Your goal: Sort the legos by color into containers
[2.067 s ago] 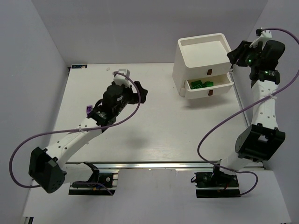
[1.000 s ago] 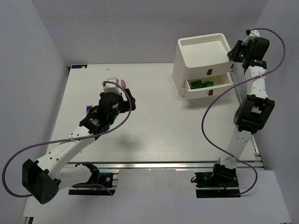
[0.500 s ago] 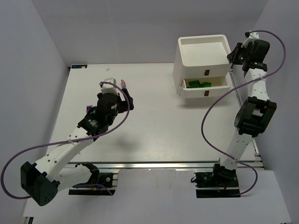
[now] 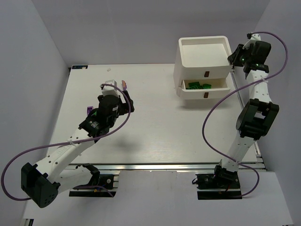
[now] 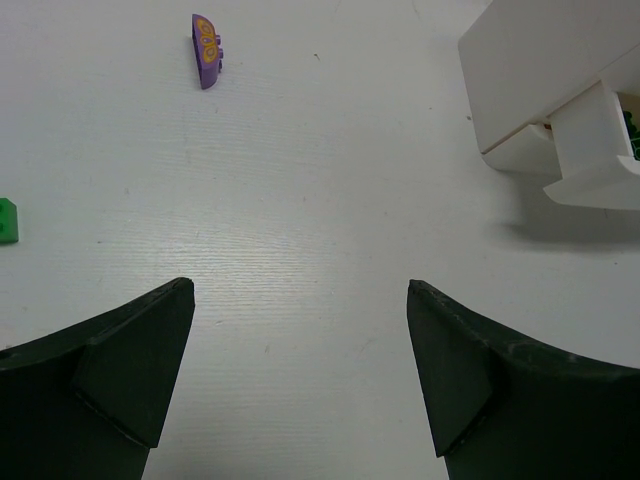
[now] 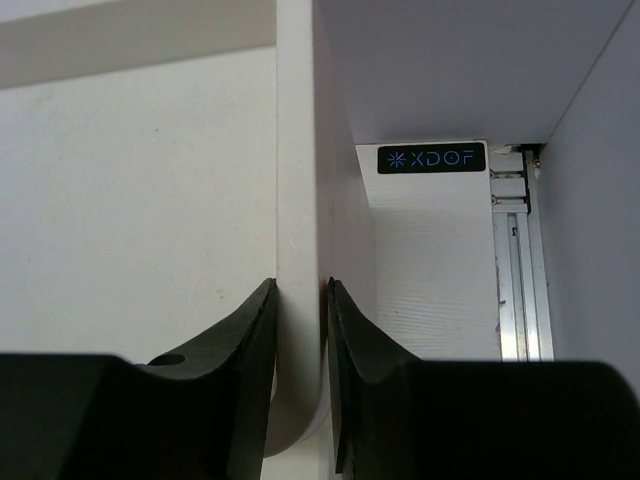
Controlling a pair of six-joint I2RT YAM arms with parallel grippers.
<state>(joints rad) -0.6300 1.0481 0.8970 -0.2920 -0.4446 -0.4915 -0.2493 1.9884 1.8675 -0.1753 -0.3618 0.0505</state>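
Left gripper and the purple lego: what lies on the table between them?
Bare table separates the left gripper and the purple lego in the left wrist view; a green lego lies aside.

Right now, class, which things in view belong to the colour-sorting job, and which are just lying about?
Job: white plastic stacked drawer unit; bright green studded bricks in its open drawer; loose purple plastic brick; loose green brick.
Lying about: purple cable; black XDOF label; metal rail.
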